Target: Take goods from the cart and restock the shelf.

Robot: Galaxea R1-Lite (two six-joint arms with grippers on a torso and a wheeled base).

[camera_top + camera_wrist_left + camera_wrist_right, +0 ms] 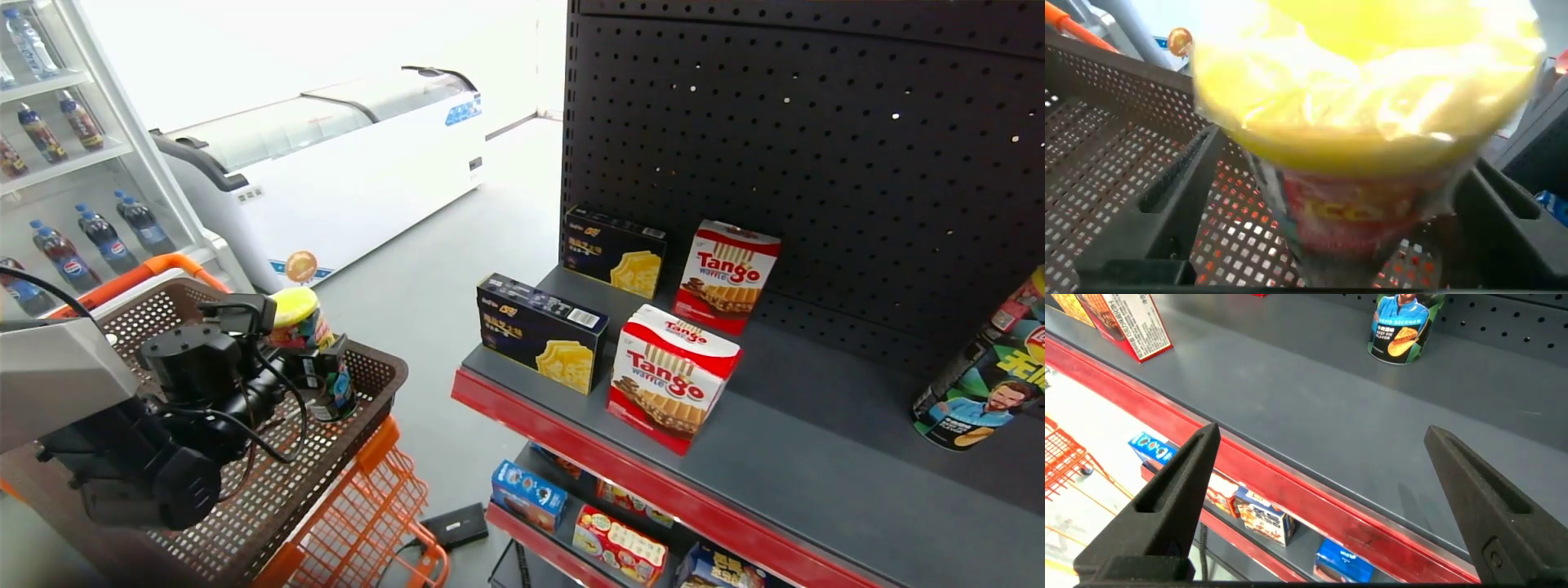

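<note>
**A:** From the head, how far along?

**B:** Partway, at a guess. On the left, jaws open around a yellow-lidded tub (300,320), inside the cart basket (384,367) by its far edge. Already on the shelf (816,465): dark boxes (540,331) and wafer boxes (671,377) toward the left end, a tall can (992,367) at the right edge.

**A:** And from the left wrist?

**B:** Same tub (1364,122), between the open jaws, over the basket mesh (1110,155). Not yet shelved.

**A:** Right wrist?

**B:** Jaws spread wide, gripping nothing, above the shelf's front edge (1290,400). Can (1399,327) at the back. Left to do, probably: carrying the tub across to the bare stretch beside the can.
</note>
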